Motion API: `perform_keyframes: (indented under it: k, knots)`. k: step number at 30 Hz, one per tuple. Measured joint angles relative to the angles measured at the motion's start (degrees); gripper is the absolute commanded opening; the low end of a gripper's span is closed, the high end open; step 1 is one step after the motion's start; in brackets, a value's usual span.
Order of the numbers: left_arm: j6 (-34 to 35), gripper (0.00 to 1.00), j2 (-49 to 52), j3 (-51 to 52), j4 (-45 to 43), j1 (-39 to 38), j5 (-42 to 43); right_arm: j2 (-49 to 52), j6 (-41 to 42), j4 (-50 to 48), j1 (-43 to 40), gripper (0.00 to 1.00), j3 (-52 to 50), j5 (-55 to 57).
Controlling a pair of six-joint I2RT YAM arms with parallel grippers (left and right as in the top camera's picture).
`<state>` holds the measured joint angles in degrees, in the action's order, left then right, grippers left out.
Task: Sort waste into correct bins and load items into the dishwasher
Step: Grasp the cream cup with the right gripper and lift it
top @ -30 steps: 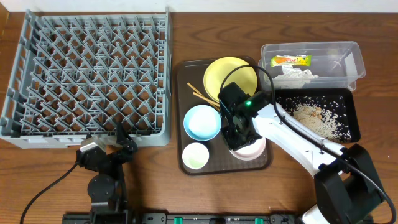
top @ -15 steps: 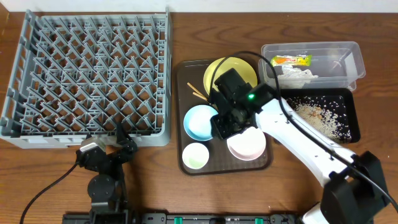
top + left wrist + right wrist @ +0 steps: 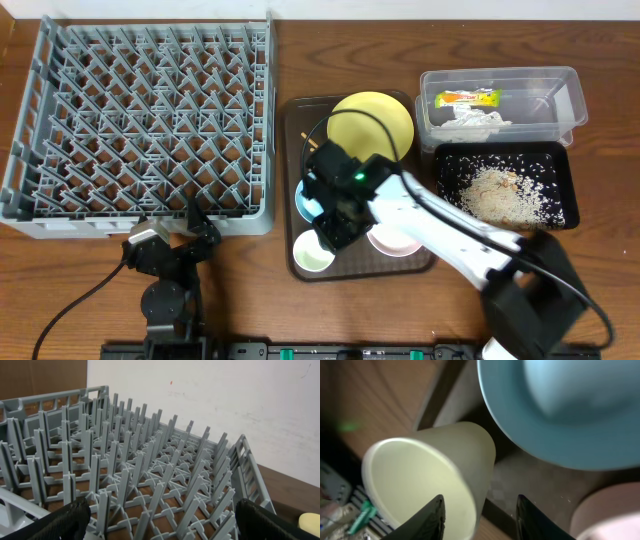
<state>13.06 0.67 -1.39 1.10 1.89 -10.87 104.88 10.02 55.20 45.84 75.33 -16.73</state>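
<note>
My right gripper (image 3: 333,232) hangs over the brown serving tray, open. In the right wrist view one finger (image 3: 427,520) is inside the small white cup (image 3: 420,475) and the other is outside its wall. The cup (image 3: 313,250) stands at the tray's front left. The light blue bowl (image 3: 305,197) is partly under the arm. The light pink bowl (image 3: 398,240) sits to the right, the yellow plate (image 3: 375,120) behind. The chopsticks (image 3: 309,146) are partly hidden. My left gripper (image 3: 165,527) is open, facing the grey dish rack (image 3: 150,460).
The dish rack (image 3: 140,120) fills the left of the table. The clear tub (image 3: 572,100) at the back right holds the snack wrapper (image 3: 468,98) and tissue (image 3: 478,121). The black tray (image 3: 450,165) in front of it holds rice scraps (image 3: 500,190). The left arm (image 3: 165,255) rests near the front edge.
My right gripper moved left and forward, from over the light pink bowl to the small white cup. The light pink bowl stays on the serving tray. The left arm has not moved.
</note>
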Motion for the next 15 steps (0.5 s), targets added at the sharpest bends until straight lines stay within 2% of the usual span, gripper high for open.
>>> perform_keyframes:
  k: [2, 5, 15]
  knots:
    - [0.0, 0.93, 0.0, 0.0, -0.02, 0.0, 0.0, 1.73, 0.02, 0.09, -0.04, 0.17, 0.0, 0.24]
    - [0.0, 0.93, 0.0, 0.0, -0.02, 0.0, 0.0, 2.25, 0.09, 0.11, -0.13, 0.02, 0.0, 0.59]
    - [0.0, 0.93, 0.0, 0.0, -0.02, 0.0, 0.0, 1.07, 0.2, 1.4, -0.7, 0.01, 0.0, 0.46]
